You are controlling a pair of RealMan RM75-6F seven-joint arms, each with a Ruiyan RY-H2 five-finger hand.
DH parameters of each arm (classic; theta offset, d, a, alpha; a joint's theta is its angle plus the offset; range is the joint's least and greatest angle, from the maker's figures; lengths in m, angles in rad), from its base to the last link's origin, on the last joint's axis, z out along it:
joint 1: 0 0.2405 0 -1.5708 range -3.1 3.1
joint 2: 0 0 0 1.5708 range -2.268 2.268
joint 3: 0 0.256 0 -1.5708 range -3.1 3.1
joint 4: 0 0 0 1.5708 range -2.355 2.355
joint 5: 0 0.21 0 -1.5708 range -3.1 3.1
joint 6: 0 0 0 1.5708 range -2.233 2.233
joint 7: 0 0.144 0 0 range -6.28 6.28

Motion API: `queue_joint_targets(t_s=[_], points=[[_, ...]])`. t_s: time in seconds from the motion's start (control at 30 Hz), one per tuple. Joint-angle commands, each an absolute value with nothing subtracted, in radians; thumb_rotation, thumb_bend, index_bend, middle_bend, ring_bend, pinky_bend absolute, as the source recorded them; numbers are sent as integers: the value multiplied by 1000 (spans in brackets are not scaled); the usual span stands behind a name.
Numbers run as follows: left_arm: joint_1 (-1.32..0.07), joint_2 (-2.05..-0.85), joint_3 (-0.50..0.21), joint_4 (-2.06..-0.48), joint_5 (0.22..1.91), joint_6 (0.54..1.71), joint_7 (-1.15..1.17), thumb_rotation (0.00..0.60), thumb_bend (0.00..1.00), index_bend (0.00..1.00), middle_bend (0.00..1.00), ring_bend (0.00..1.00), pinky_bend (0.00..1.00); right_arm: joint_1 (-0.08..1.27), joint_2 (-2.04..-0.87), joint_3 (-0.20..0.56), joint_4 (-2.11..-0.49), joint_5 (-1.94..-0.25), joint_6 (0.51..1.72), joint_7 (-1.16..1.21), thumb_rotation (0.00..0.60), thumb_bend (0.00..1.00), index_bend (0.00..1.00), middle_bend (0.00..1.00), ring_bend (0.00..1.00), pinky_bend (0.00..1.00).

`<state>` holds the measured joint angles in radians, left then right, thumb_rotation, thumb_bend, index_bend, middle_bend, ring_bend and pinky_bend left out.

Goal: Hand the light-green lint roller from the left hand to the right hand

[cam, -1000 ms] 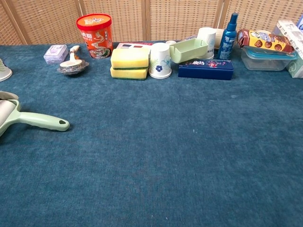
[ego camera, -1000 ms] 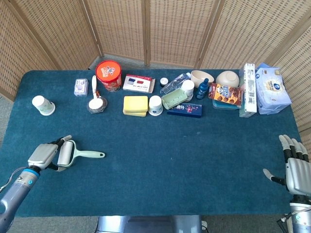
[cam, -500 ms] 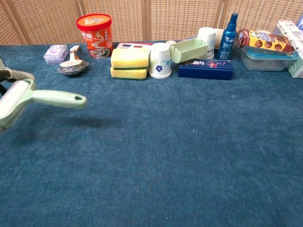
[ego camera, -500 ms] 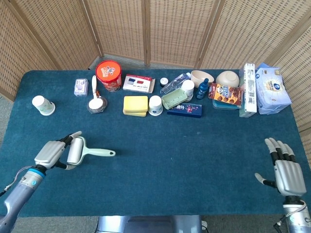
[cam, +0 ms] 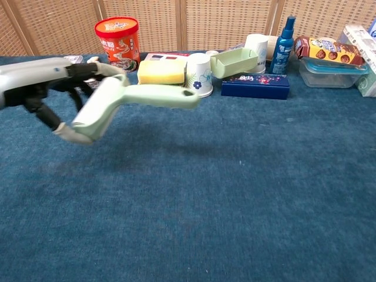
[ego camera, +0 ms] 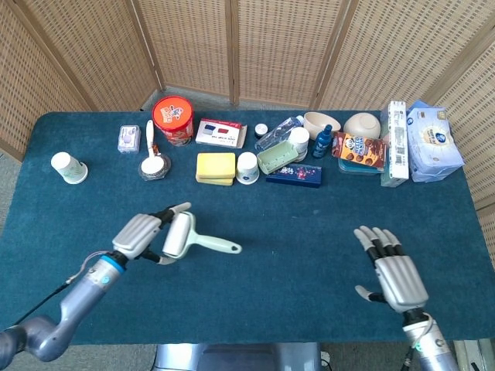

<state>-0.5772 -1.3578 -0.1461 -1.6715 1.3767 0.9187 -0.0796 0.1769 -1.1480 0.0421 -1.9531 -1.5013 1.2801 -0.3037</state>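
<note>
My left hand [ego camera: 141,235] [cam: 35,85] holds the light-green lint roller [ego camera: 186,239] [cam: 126,100] by its white roll end, lifted above the blue cloth left of the middle. The roller's handle [ego camera: 220,246] points right toward the table's centre. My right hand [ego camera: 390,270] hovers at the front right with its fingers spread and nothing in it; the chest view does not show it. A wide gap of bare cloth lies between the handle tip and the right hand.
A row of items lines the back of the table [ego camera: 294,232]: red tub [ego camera: 172,118], yellow sponges [ego camera: 215,167], floral cup [ego camera: 247,167], green tray [ego camera: 277,158], navy box [ego camera: 294,175], blue bottle [ego camera: 322,142], snack packs [ego camera: 360,151]. A paper cup [ego camera: 69,167] lies far left.
My left hand has lifted the roller off the cloth and carried it right toward the centre. The right hand has moved left and inward from the table's right edge, staying spread.
</note>
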Motion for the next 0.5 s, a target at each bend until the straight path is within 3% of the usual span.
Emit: queue_joint_targets(t_s=[0.03,0.5], points=[[-612,-1395,-171,-1676,1343,896,-48,600,0,269,297,295,376,202,-1162,52,-2001,-1469,1251,-357,600,0,0,0,0,0],[-667,-1494,-187,-1717,1215,856,-9,600,0,267,297,290,376,267,-1233,110,-2115,-1273,1219,-521,600,0,0,0,0,0]])
